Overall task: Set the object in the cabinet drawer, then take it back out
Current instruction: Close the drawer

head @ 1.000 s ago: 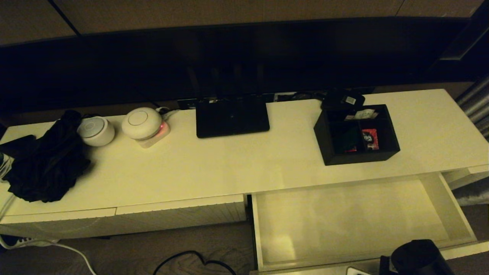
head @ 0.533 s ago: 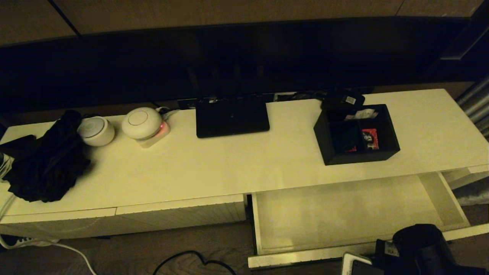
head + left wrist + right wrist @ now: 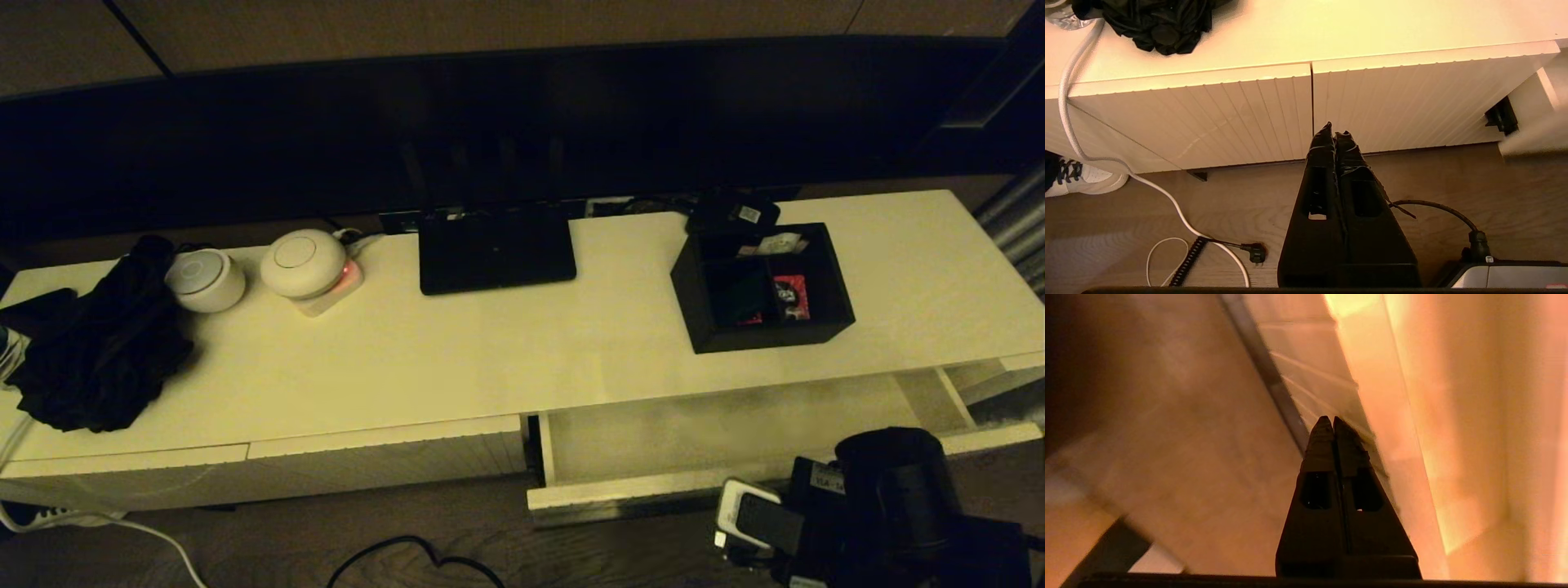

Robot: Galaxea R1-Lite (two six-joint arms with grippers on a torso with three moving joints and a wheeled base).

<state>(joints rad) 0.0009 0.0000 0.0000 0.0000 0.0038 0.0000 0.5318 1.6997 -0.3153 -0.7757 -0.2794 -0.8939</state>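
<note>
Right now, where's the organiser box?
Head view: organiser box sits on the cabinet top, robot's right side, behind the partly open drawer, right of the router.

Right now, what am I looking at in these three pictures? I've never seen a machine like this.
It is a two-armed robot. One picture comes from its head, looking down at a cream cabinet top; the others come from cameras on each wrist. The black organiser box sits on top beside a router. Below, the drawer is partly open and empty. The right gripper, fingers shut, is at the drawer's front. The left gripper, also shut, idles near the closed ribbed drawer fronts. Nothing is held.
</note>
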